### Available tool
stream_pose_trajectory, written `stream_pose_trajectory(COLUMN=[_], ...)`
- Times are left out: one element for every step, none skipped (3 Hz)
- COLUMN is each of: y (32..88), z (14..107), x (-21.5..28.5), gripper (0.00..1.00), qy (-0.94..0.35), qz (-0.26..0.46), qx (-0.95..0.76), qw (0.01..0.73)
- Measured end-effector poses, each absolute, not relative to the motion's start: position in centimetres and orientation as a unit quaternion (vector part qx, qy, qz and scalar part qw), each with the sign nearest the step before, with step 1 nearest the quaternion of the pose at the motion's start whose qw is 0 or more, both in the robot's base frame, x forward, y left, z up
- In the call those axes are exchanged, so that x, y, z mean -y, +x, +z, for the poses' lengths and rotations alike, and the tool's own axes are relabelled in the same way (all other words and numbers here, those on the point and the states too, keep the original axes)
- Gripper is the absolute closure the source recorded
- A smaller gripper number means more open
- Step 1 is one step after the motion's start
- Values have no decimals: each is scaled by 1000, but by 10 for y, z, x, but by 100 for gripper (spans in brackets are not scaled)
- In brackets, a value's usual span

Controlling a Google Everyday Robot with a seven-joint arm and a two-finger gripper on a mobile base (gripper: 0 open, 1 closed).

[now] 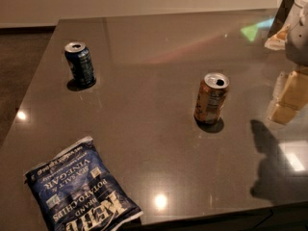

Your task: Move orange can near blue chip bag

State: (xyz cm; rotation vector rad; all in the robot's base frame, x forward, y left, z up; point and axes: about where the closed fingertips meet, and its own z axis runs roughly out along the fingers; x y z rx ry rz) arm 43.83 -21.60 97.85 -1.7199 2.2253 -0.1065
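The orange can [211, 99] stands upright on the dark glossy table [159, 52], right of the middle, its silver top opened. The blue chip bag [79, 189] lies flat at the front left corner, its white lettering upside down to me. My gripper [292, 25] is at the upper right edge of the view, partly cut off, above the table's far right side. It is well to the right of and about level with the orange can and touches nothing that I can see.
A dark blue can [80, 64] stands upright at the back left. The table's front edge runs close below the bag. The arm's shadow [274, 165] and a yellowish reflection [288, 97] lie on the right side.
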Motion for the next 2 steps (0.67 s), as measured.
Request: stream_pose_trajectory(y=[438, 448], z=[979, 977], x=[216, 212], gripper=[0, 0], qy=[-603, -597], qz=[-37, -11], qx=[-780, -784], qw=[163, 168])
